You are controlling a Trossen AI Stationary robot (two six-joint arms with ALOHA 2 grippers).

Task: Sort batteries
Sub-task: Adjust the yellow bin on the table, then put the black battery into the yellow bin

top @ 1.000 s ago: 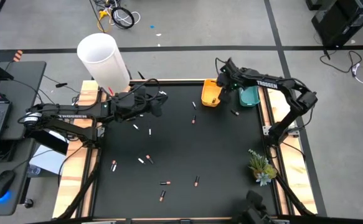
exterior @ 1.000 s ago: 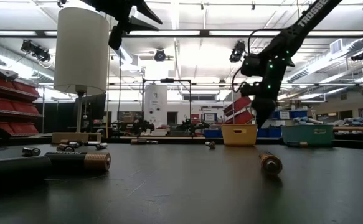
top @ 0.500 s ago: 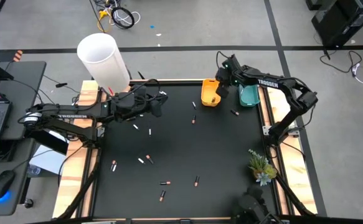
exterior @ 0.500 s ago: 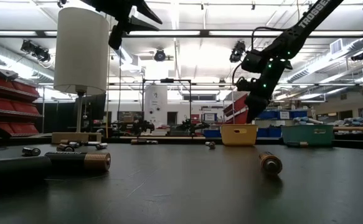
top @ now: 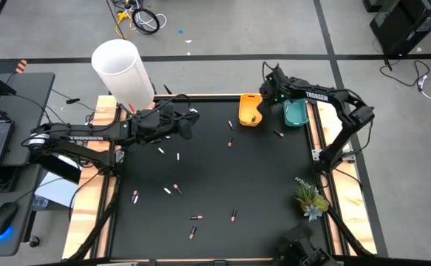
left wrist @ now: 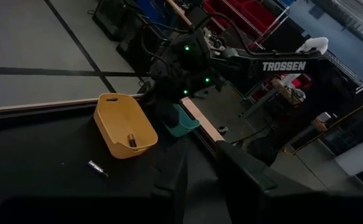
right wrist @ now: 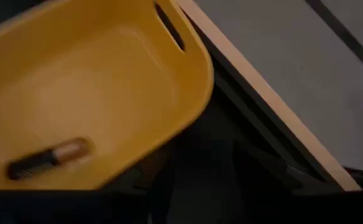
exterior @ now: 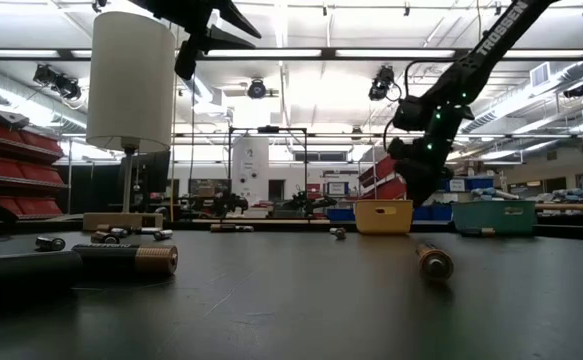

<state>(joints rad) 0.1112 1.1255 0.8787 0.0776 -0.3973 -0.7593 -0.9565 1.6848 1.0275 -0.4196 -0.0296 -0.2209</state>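
Note:
Several batteries (top: 177, 189) lie scattered on the black table. One dark, copper-ended battery (right wrist: 44, 158) lies on the floor of the yellow tray (top: 250, 111). The teal tray (top: 296, 113) stands to its right. My right gripper (top: 269, 94) hangs tipped downward over the gap between the two trays, by the yellow tray's far right corner (right wrist: 193, 68). Its fingers are open with nothing between them. My left gripper (top: 189, 122) is raised above the table's far left part, pointing nearly level toward the trays. A gap shows between its fingers (left wrist: 175, 180), and nothing is in it.
A tall white cylinder (top: 123, 70) stands at the table's far left corner. A small plant (top: 310, 198) sits by the right edge. Wooden rails (top: 315, 140) border the table. Two loose batteries (top: 279, 134) lie near the trays, and three batteries lie close to the low camera.
My right gripper has rolled at the wrist and shifted slightly beside the yellow tray's far right corner, staying above the trays. The batteries and trays have not moved.

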